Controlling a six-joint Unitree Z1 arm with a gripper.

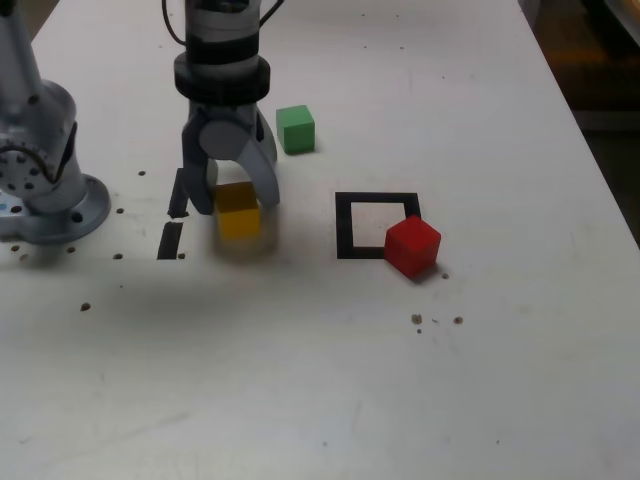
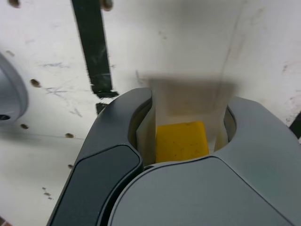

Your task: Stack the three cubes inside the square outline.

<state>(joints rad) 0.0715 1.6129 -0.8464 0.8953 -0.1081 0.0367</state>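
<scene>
my gripper (image 1: pixel 234 204) has its fingers either side of the yellow cube (image 1: pixel 239 218), though i can't tell whether they pinch it. nothing is stacked: the red cube (image 1: pixel 412 247) sits at a corner of the square outline (image 1: pixel 345 228), the green cube (image 1: pixel 296 129) well apart, so i judge the whole stack remains

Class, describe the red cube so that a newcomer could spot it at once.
On the white table, find the black square outline, right of the gripper in the exterior view. At its lower right corner there sits a small matte cube. It alone is red; the others are yellow and green.
</scene>
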